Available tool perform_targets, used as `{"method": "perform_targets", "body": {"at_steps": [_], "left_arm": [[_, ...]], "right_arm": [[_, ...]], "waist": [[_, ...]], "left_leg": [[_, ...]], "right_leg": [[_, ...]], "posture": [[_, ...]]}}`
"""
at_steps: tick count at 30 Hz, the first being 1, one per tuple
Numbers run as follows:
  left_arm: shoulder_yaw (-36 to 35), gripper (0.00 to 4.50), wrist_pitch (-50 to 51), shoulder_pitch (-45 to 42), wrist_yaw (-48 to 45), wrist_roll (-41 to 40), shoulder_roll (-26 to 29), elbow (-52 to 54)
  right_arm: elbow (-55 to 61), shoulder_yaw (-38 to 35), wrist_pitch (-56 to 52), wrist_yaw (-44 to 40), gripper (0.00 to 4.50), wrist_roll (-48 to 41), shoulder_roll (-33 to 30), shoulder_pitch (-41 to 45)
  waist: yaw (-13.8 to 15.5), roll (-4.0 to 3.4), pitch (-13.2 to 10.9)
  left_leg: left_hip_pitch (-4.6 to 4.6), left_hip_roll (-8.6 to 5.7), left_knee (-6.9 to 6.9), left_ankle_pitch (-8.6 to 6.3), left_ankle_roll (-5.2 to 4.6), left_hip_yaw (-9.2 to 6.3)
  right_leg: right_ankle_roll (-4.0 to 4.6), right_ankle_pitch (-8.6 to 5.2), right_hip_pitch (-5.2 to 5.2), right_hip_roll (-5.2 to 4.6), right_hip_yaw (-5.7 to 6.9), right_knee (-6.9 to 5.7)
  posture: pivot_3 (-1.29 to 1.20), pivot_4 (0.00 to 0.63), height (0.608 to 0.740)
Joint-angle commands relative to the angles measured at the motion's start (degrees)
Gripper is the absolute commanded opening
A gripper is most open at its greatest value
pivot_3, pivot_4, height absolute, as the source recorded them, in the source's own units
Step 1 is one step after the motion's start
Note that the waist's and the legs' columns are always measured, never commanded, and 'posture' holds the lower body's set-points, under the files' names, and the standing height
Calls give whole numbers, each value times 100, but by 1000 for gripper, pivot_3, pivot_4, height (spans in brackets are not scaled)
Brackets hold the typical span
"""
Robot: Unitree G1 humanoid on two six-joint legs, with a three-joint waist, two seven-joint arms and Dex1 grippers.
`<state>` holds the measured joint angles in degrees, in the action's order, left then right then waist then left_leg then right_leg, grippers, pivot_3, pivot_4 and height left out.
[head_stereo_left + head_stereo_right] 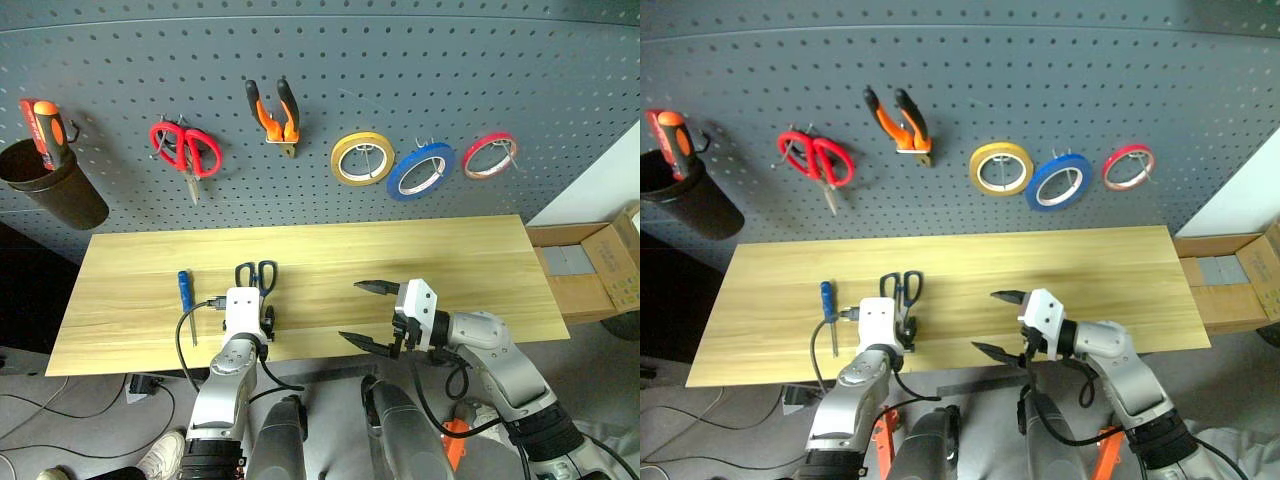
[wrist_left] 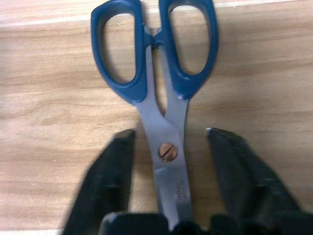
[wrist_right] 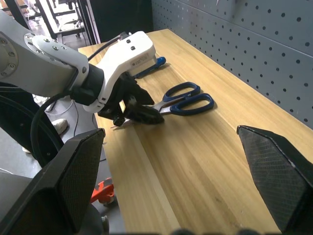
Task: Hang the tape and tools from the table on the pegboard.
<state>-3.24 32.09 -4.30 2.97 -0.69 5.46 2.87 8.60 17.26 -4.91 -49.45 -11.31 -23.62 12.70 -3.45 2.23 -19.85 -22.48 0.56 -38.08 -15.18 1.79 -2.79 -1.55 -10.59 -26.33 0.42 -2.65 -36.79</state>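
Scissors (image 2: 156,98) (blue handles, steel blades) lie flat on the table (image 1: 450,260), near its front edge, handles towards the pegboard (image 1: 350,80).

Left of the scissors: small blue-handled screwdriver (image 1: 185,296), flat on the wood, just beside them, not touching.

At the scissors: left gripper (image 2: 168,139) is down over the blades, one black finger on each side of the pivot screw. Fingers (image 2: 110,166) stand slightly apart from the steel; a gap of bare wood shows on both sides. Not yet clamped; nothing held.

Right of the scissors: right gripper (image 1: 365,315) hovers over the table's front edge, jaws spread wide, empty.

Above the scissors, on the pegboard: pliers (image 1: 274,112) and blue tape (image 1: 421,170) already hang on hooks.

Handling, judged: rigid, moderately light, smooth steel likely slippery under the pads. Thin and flat on the wood, so hard to get under. Pinching across the blades at the pivot looks sound; it leaves the handle loops free for a hook.

Writing: faint stamped marks on the blade below the screw, unreadable.
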Motion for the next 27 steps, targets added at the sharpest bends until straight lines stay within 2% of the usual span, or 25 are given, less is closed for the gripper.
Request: {"method": "perform_targets", "body": {"at_steps": [1,2,3,10,13,18,22,27], "left_arm": [[-83,877,129,76,68,51,9,15],[-85,592,126,57,80,52,-2,-2],[-85,551,117,41,88,54,-10,-23],[102,551,-127,107,14,245,134,86],[514,551,-486,448,-374,461,519,661],[1108,551,-1671,1207,-961,985,1424,1735],[962,551,-2669,1561,-870,1452,1896,2156],[637,551,-3347,1474,-583,1748,1919,2185]], "right_arm": [[202,11,57,10,4500,9,50,-8],[177,8,68,9,4500,15,55,1],[153,2,82,1,4500,20,56,7],[113,-215,197,-108,4500,-57,-20,-9],[379,-441,83,-132,4500,-323,-79,-117],[1066,-953,-376,50,4500,-941,-151,-277],[1537,-1317,-607,335,4500,-1136,-199,-344],[1865,-1522,-834,672,4500,-1381,-80,-196]], "waist": [[0,0,-2],[1,0,-2],[1,0,-2],[3,-1,-2],[1,-1,-1],[32,-2,11],[55,1,85],[65,10,270]], "left_leg": [[0,0,0,0,0,0],[0,0,0,0,0,0],[0,0,1,0,0,0],[-2,0,2,-1,1,-1],[-6,1,3,-2,3,-2],[-44,16,4,-4,11,-7],[-46,14,3,-3,13,-5],[-46,7,4,-3,13,-1]], "right_leg": [[0,0,0,0,0,0],[1,-1,0,0,0,0],[1,-1,1,0,0,1],[0,-1,1,0,2,5],[0,-1,-2,0,3,6],[0,-3,-43,-9,4,2],[-1,-4,-43,-46,6,4],[-6,-6,-41,-47,11,7]], "posture": [[-76,385,740],[-76,383,740],[-74,381,740],[-58,337,740],[-57,313,740],[-45,266,740],[-35,226,740],[-14,183,740]]}}
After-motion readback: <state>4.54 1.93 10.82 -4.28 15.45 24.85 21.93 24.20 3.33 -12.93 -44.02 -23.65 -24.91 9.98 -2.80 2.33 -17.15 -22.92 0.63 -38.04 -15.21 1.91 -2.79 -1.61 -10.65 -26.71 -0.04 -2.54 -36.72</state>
